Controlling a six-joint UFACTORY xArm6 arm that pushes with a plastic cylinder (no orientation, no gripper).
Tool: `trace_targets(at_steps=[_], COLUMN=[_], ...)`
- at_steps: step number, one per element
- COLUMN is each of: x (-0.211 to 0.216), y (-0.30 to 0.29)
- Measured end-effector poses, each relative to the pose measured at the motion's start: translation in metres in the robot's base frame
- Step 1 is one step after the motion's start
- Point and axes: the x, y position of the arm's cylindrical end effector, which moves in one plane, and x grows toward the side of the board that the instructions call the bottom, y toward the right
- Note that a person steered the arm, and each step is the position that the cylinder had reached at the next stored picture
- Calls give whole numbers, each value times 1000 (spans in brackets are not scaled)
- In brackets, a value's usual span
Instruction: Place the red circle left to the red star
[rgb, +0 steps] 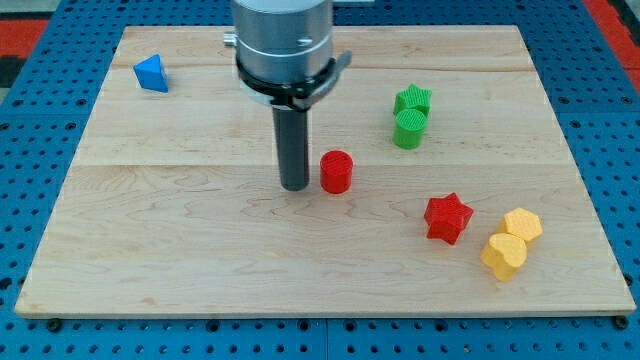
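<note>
The red circle (336, 171) stands near the middle of the wooden board (180, 250). The red star (447, 217) lies to its lower right, well apart from it. My tip (294, 186) rests on the board just left of the red circle, a small gap between them. The dark rod rises from the tip to the grey arm body at the view's top.
A green star (413, 99) and a green cylinder (409, 129) sit together at the upper right. Two yellow blocks, a hexagon (522, 224) and a heart-like one (503, 255), lie at the lower right. A blue triangle (151, 73) is at the upper left.
</note>
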Motion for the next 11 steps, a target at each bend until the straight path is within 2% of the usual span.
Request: trace_targets(at_steps=[1,3,4,6,9,11], x=[-3,-53,-67,-21,33,51], y=[-9,-24,2,40,51,84])
